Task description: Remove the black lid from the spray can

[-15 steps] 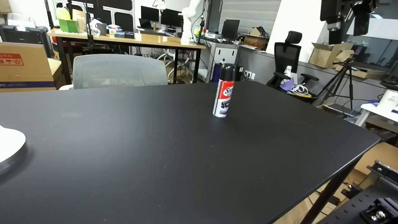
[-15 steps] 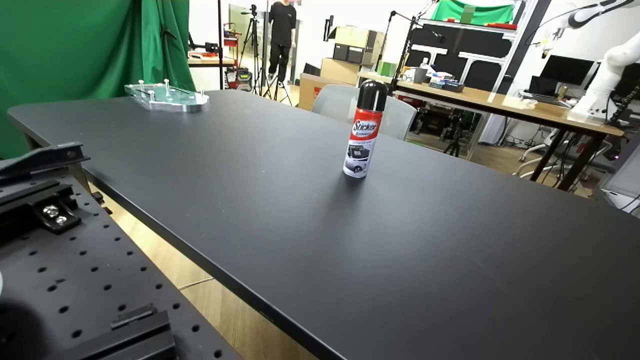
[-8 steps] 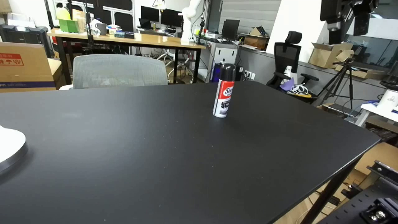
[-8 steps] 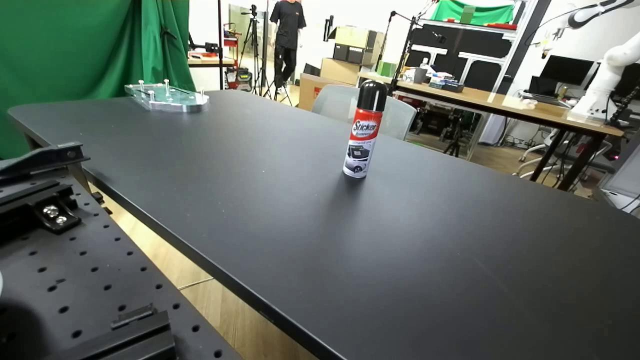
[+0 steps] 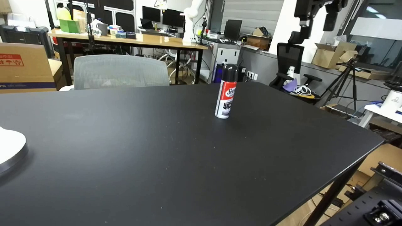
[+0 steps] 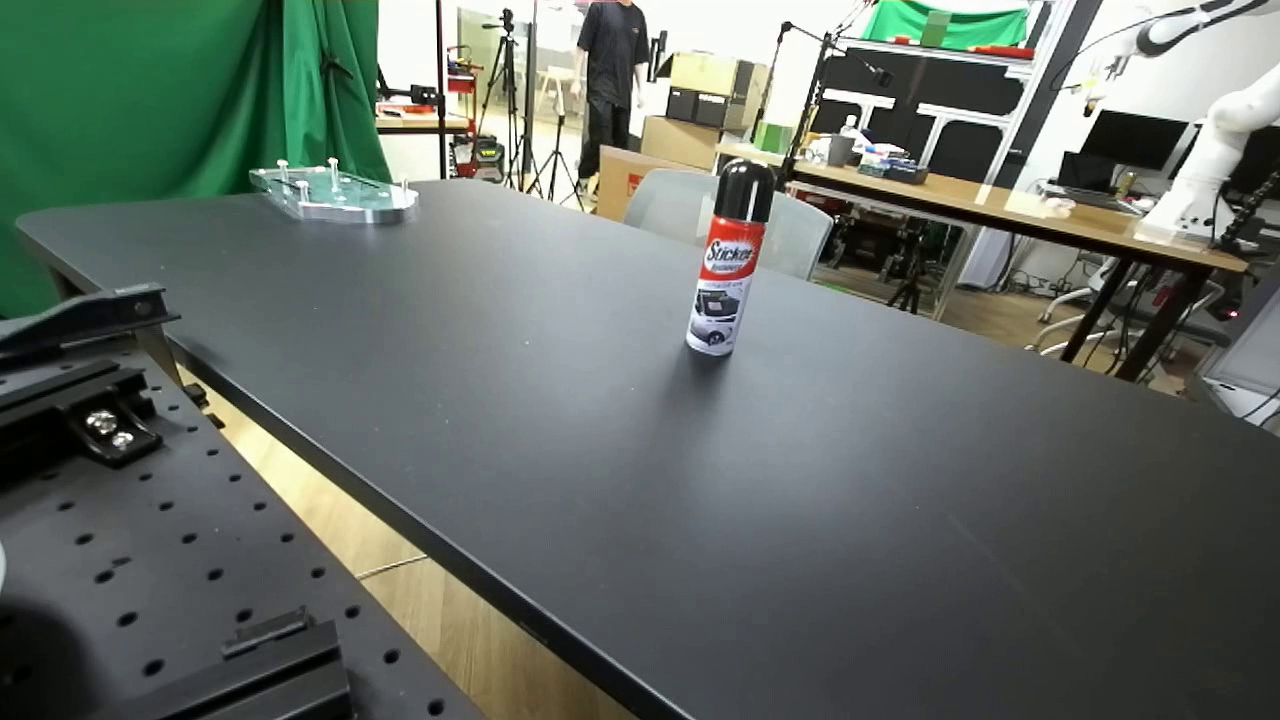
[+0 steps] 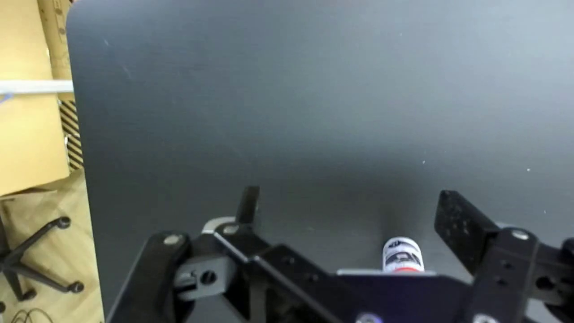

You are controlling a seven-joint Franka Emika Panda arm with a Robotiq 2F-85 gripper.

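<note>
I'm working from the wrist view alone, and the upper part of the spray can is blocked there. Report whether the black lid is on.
Observer: It's on. In both exterior views the black lid covers the top of the spray can.
Operator: Good. Now tell me whether I'm touching it.
Observer: You aren't. In an exterior view the claw hangs apart from it, near the picture's top edge.

Spray can (image 6: 716, 312): is showing "Sticker" on red
Box (image 5: 26, 74), red panel (image 5: 11, 60): is carrying handling symbols under blurred characters
Box, blue stripe (image 5: 29, 85): is showing "PC"
</note>
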